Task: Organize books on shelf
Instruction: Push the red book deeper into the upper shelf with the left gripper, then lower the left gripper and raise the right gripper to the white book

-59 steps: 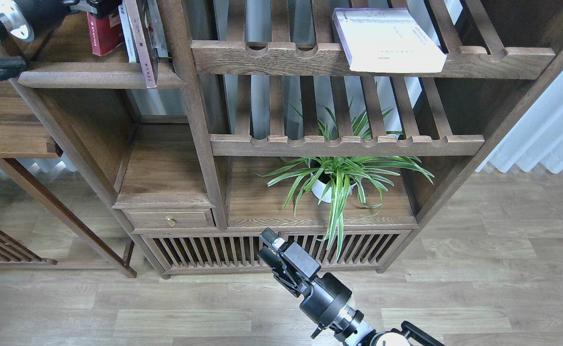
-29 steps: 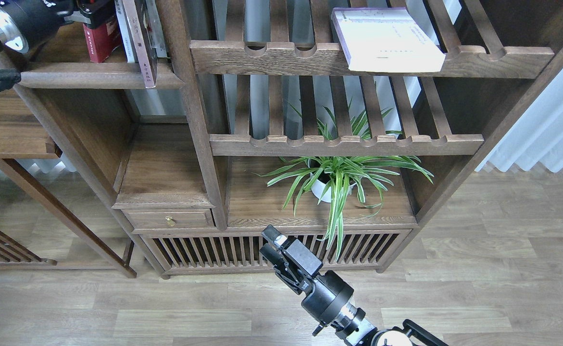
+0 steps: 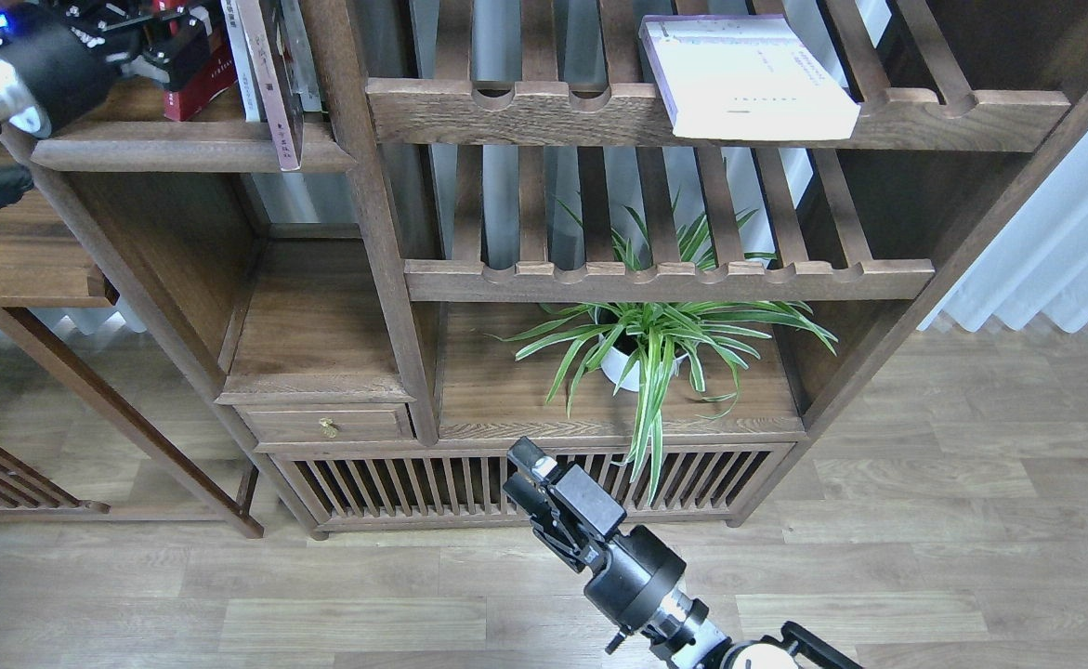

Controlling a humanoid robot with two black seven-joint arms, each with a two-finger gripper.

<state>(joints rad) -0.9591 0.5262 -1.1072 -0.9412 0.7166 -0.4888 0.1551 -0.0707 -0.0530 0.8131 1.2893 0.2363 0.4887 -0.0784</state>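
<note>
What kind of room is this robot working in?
Probably a home living room or study: a large dark wooden bookcase holding books, a potted spider plant, wood flooring and pale curtains.

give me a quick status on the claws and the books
Left claw at the red book on the solid shelf, grip unclear. Right claw low, idle, state unclear. White book flat on the slatted shelf. Nothing blocking it.
</note>
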